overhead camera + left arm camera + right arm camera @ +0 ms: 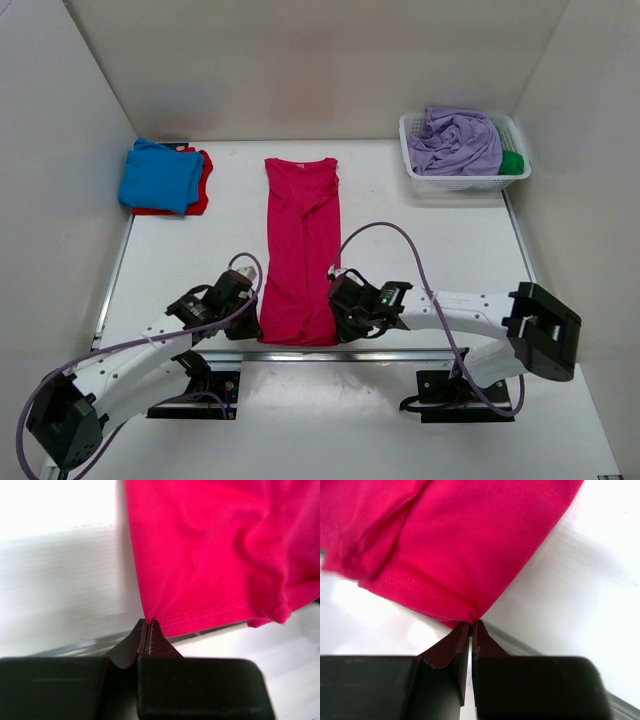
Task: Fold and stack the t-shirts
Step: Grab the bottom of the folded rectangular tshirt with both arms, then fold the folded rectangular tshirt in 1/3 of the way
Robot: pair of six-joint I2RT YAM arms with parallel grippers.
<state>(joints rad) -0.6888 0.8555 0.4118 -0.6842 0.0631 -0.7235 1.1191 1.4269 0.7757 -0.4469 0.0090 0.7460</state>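
Left claw (146,623) clenched on one near hem corner of pink shirt (300,250); right claw (471,623) clenched on the other. Shirt lies on desk (420,250), stretching away ahead of both claws. Folded blue shirt (160,175) well ahead, left of left claw.

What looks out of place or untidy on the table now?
Nothing is spilled or damaged. The blue shirt lies askew on the red shirt, whose edge shows at the right and near sides. The pink shirt is creased near its collar.

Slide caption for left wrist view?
Left gripper pinching the hem corner of the crimson-pink t-shirt on the white table.
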